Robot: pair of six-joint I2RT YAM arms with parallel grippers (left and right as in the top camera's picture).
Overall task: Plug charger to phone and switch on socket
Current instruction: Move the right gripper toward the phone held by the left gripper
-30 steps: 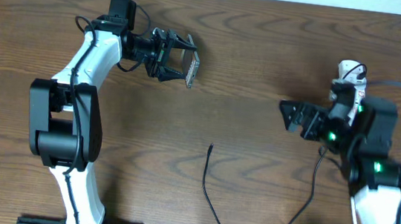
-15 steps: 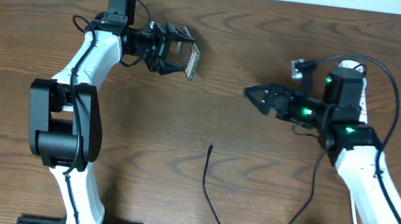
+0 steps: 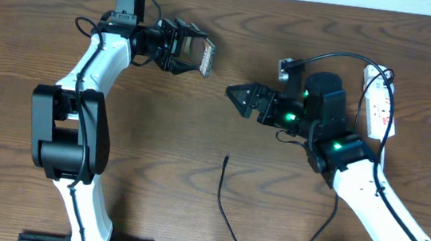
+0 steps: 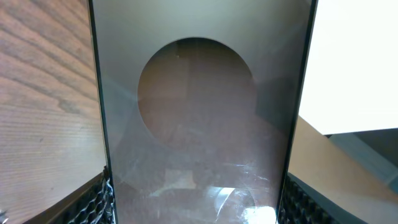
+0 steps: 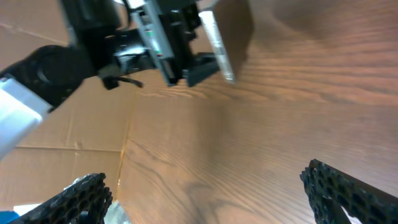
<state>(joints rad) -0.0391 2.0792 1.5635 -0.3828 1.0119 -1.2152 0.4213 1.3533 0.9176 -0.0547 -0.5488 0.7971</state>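
Observation:
My left gripper (image 3: 193, 54) is shut on the phone (image 3: 206, 57) and holds it on edge above the far left of the table. In the left wrist view the phone (image 4: 199, 124) fills the frame, brownish screen with a dark oval, clamped between both pads (image 4: 94, 200). My right gripper (image 3: 238, 97) stands open mid-table with nothing in it, pointing left at the phone. Its wrist view shows the phone's silvery edge (image 5: 216, 38) ahead of the wide jaws of the gripper (image 5: 211, 199). The charger's black tip (image 3: 226, 159) lies below on the table. The white socket (image 3: 379, 102) lies at the far right.
The charger's thin black cable (image 3: 229, 230) loops from its tip down to the table's front edge and back up toward the right arm (image 3: 333, 145). The left arm's base stands at the left. Cardboard (image 5: 62, 124) shows beyond the table's edge.
My right arm has swung left from beside the socket to mid-table, its gripper still open. My left gripper has shifted slightly toward the far edge with the phone.

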